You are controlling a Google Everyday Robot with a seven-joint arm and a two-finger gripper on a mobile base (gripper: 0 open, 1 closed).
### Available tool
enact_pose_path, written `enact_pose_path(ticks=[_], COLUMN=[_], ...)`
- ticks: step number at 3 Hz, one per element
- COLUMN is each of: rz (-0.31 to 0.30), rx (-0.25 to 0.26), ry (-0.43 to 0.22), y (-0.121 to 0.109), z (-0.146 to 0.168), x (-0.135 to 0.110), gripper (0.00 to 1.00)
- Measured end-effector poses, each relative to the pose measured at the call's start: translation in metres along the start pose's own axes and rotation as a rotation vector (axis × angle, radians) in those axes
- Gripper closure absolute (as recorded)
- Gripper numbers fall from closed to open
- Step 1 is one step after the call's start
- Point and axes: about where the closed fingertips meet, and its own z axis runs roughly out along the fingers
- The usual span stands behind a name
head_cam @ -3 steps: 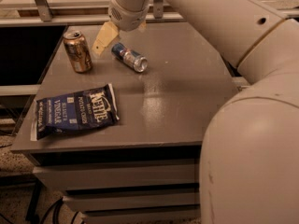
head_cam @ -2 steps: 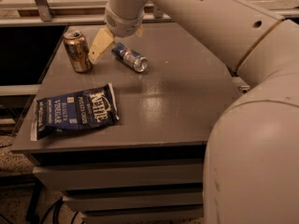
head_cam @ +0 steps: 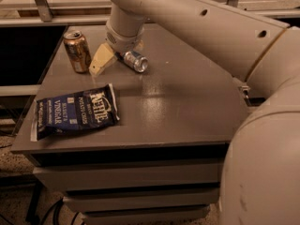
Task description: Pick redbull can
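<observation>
The redbull can [head_cam: 135,61] lies on its side on the grey table [head_cam: 187,102], its silver end turned toward the camera. My gripper [head_cam: 120,55] is low over the table at the can's far end. Its fingers are open. The pale left finger [head_cam: 101,60] rests just left of the can, and the other finger is mostly hidden behind the wrist. The can's rear part sits between the fingers, and nothing is held.
A wider gold-bronze can [head_cam: 77,51] stands upright just left of the gripper. A blue chip bag [head_cam: 75,111] lies flat near the front left. My large pale arm [head_cam: 211,32] crosses the right side of the view. The table's edges drop off at left and front.
The gripper has come down toward the table, and its left finger now sits beside the can. The can and the other objects have not moved.
</observation>
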Motion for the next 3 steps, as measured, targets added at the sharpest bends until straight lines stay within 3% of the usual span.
enact_pose_path(ticks=[3], rz=[0.027], rx=[-0.012], ry=[0.001], y=[-0.004], z=[0.027], x=[0.027], gripper=[0.0])
